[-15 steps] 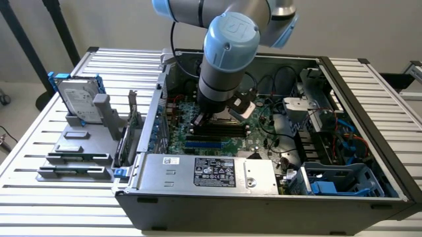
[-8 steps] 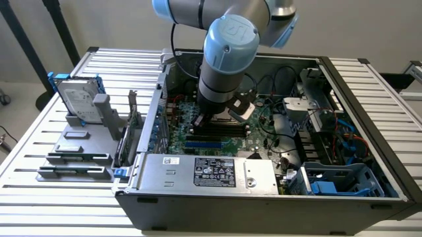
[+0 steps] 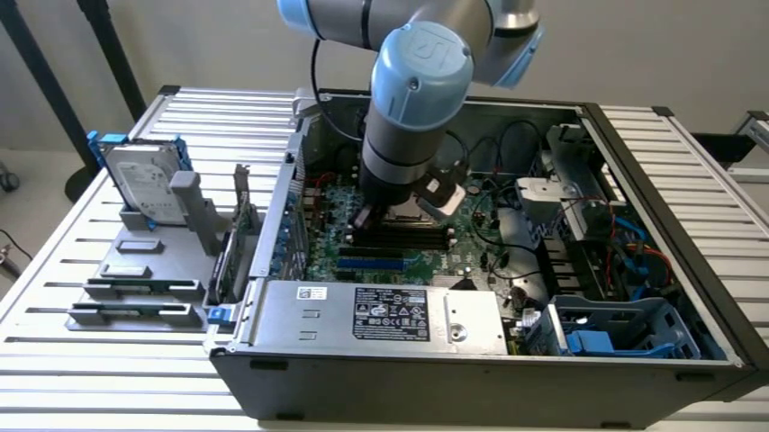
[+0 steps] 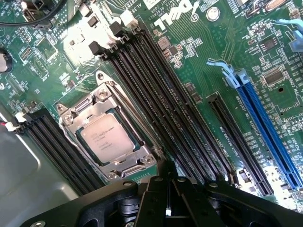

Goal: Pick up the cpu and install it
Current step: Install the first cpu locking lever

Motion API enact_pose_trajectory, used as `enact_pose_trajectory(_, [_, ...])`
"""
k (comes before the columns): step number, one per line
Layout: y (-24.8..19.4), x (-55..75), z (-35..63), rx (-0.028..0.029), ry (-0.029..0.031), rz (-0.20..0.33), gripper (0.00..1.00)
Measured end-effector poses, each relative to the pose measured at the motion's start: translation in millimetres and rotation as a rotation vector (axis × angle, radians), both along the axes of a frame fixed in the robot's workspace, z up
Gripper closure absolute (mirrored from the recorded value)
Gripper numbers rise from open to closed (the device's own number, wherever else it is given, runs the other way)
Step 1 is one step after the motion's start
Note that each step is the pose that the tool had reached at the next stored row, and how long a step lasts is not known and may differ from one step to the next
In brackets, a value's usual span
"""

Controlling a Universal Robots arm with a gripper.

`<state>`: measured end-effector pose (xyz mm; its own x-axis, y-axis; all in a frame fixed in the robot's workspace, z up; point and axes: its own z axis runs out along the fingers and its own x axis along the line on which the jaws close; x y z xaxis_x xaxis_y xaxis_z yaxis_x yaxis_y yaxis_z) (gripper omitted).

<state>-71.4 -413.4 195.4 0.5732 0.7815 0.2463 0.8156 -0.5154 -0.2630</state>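
Green motherboard (image 4: 199, 71) with one cpu (image 4: 105, 137) seated in one socket, closed, empty end effector (image 4: 166, 189) nearby.

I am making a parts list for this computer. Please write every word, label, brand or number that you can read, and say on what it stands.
"DELL": white logo printed on the green motherboard, seen reversed in the wrist view.
Small white code beside that logo: too blurred to read.
Print on the cpu top: too small to read.
Labels on the power supply: too small to read.
Label on the hard drive: too small to read.
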Motion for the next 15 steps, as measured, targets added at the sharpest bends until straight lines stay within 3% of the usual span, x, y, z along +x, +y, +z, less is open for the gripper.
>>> enact_pose_trajectory(5, [0.0,0.0,5.9,-0.0019,0.0009,0.000,0.89])
enact_pose_trajectory(8, [2.4,-1.1,7.3,-0.0022,0.0012,0.001,0.89])
enact_pose_trajectory(15, [23.0,-4.0,11.2,-0.0104,0.0016,0.012,0.89])
